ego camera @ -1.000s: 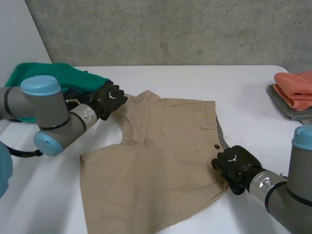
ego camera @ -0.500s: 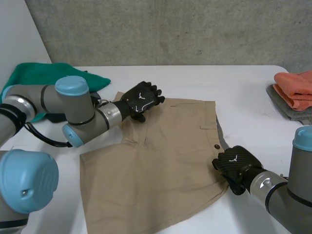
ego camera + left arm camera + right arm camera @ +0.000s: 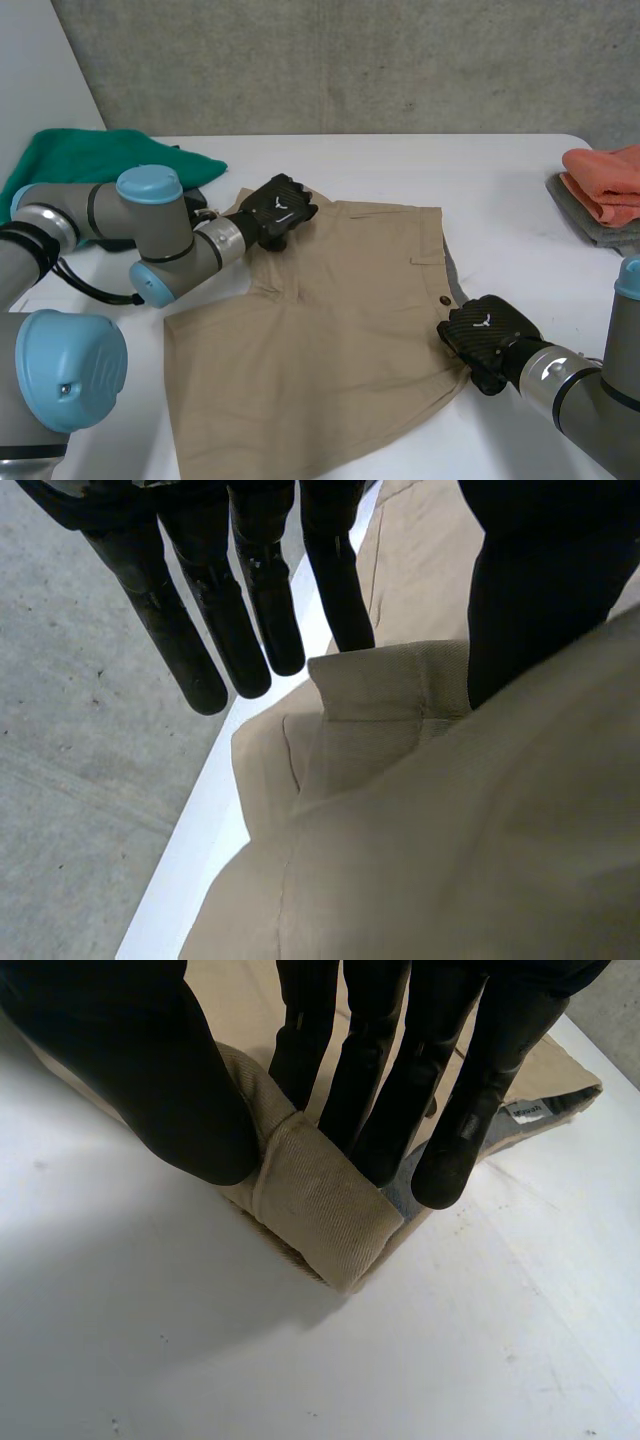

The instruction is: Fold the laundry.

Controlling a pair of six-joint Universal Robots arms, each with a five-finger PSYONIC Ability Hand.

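So on our desk (image 3: 480,170) the shorts (image 3: 330,330) lie spread out flat, about in the middle and reaching toward the front edge. The left robot hand (image 3: 278,208) sits on their far left corner, with a fold of the cloth between its thumb and fingers. The right robot hand (image 3: 485,335) is at the right edge of the shorts, toward the front, pinching the rolled edge there. At the far left of the desk, left of the shorts and a bit further back, we've got a crumpled cloth (image 3: 90,160). Over at the right edge sits a stack of folded towels (image 3: 605,190), one on the other, well apart from the shorts.
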